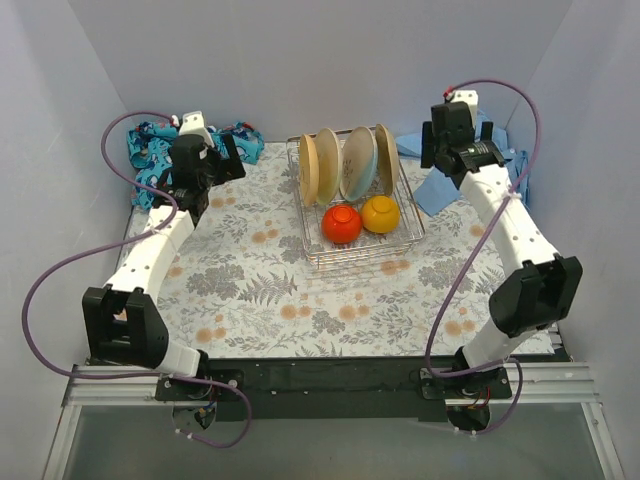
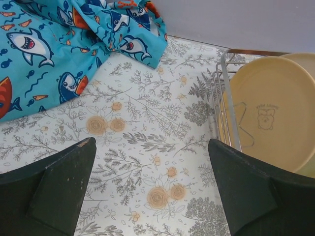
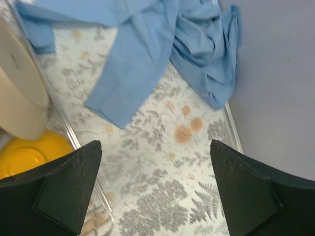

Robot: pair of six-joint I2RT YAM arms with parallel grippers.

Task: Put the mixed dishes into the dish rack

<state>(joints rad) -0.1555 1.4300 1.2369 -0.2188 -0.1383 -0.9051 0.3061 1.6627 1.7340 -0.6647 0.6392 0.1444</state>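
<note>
left gripper [image 2: 152, 184] and right gripper [image 3: 153, 189] gape empty; they should pull back wide of the loaded dish rack [image 1: 352, 258].

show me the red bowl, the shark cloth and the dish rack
red bowl [image 1: 341, 226], top view, middle of its side
shark cloth [image 2: 64, 49], left wrist view, middle of the fabric
dish rack [image 1: 365, 253], top view, near wire wall
</note>
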